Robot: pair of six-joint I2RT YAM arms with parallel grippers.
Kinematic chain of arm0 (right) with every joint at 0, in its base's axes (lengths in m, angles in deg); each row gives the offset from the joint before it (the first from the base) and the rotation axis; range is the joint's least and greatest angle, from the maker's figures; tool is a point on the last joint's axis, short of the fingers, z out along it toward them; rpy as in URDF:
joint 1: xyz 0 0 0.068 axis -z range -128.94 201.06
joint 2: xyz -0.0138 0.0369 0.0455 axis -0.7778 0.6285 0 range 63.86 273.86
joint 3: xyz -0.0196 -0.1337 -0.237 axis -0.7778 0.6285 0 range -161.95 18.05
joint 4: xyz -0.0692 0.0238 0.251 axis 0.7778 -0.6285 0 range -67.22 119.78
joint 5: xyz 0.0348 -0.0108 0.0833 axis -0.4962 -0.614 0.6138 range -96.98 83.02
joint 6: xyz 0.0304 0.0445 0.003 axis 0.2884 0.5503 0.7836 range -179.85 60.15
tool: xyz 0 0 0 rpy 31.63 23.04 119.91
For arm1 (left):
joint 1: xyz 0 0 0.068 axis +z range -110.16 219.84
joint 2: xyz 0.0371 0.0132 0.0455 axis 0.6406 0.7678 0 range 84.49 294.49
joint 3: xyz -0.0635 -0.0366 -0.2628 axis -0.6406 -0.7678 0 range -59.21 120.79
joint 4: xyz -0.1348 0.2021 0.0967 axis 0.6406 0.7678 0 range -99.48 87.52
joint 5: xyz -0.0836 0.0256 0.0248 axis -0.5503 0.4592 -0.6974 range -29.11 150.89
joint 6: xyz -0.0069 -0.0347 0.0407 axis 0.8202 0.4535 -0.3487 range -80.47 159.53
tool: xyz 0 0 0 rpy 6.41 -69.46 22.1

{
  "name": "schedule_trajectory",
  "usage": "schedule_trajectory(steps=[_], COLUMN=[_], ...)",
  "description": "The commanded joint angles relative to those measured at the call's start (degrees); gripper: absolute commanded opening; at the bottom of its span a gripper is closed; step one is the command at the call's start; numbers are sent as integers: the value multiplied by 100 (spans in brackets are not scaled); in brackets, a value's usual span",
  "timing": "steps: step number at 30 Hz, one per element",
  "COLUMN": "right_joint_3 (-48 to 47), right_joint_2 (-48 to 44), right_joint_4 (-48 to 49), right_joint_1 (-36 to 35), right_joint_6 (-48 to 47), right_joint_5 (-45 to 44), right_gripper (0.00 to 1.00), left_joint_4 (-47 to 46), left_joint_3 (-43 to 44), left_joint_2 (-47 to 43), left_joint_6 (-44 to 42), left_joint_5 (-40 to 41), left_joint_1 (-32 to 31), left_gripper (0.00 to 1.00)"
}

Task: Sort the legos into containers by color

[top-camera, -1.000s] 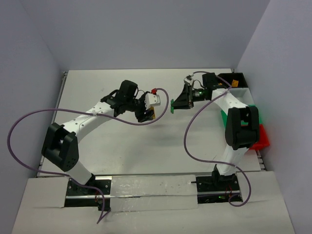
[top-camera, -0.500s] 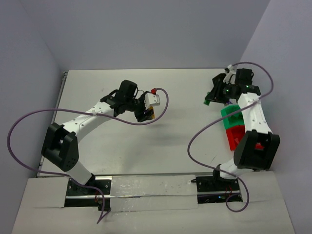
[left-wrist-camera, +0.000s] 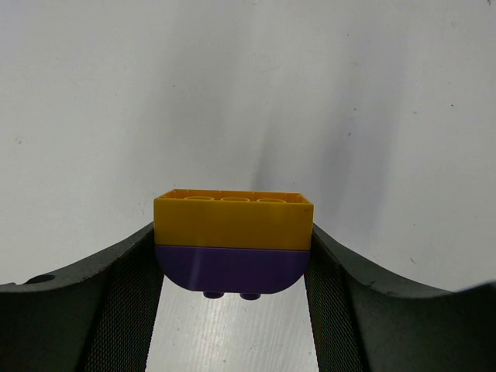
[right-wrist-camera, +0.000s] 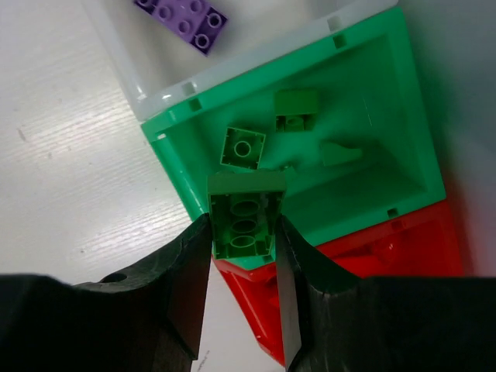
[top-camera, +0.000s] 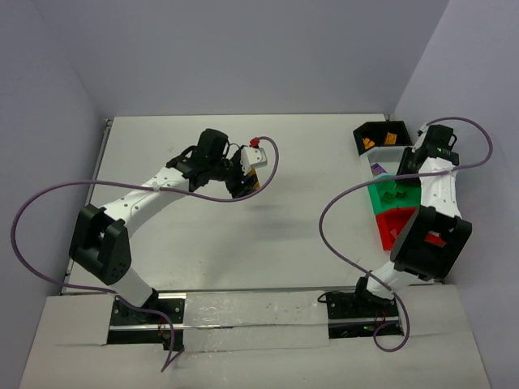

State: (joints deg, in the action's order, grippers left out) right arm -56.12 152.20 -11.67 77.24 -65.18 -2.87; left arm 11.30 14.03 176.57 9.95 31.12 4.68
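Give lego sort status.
Done: green pieces in the green bin, a purple piece in the white bin, orange ones in the black bin. In hand: right jaws hold a green brick over the green bin; left jaws hold a yellow-on-purple stack. Left: drop, split, sort those.

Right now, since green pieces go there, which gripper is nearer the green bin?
Right. The right gripper hangs over the green bin, clamping a green brick; the left gripper is far to its left, holding a yellow-on-purple block.

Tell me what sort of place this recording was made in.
Likely a lab robot cell, not a home: a bare white table boxed in by plain walls, the left arm and right arm mounted at its near edge, sorting bins alongside.
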Motion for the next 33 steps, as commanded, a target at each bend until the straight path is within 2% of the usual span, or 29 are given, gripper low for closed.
schedule_trajectory(steps=[1,7,10,13,15,18,26,29,33], right_joint_3=[-48,-173,-203,-293,-417,-523,-1077,-1039,-910], right_joint_2=[315,692,755,854,959,1014,1117,849,475], right_joint_4=[249,234,269,266,206,136,-182,-273,-511], right_joint_1=[164,194,194,207,203,203,194,54,-326], right_joint_6=[-19,216,243,286,332,382,489,370,3], right_joint_5=[-243,-314,-394,-390,-357,-290,-192,436,2146], right_gripper=[0,0,6,17,38,60,70,75,88], left_joint_4=[-156,-127,-127,-170,-216,-245,-268,-284,-303], left_joint_3=[173,63,51,47,33,21,60,20,-112], left_joint_2=[-103,-160,-163,-137,-119,-111,-67,-117,-204], left_joint_6=[147,114,98,140,172,184,181,179,117], left_joint_5=[-21,-11,-2,-37,-55,-72,-133,-262,-633], left_joint_1=[7,9,26,44,45,62,88,128,149], left_gripper=[0,0,0,0,0,0,0,0,0])
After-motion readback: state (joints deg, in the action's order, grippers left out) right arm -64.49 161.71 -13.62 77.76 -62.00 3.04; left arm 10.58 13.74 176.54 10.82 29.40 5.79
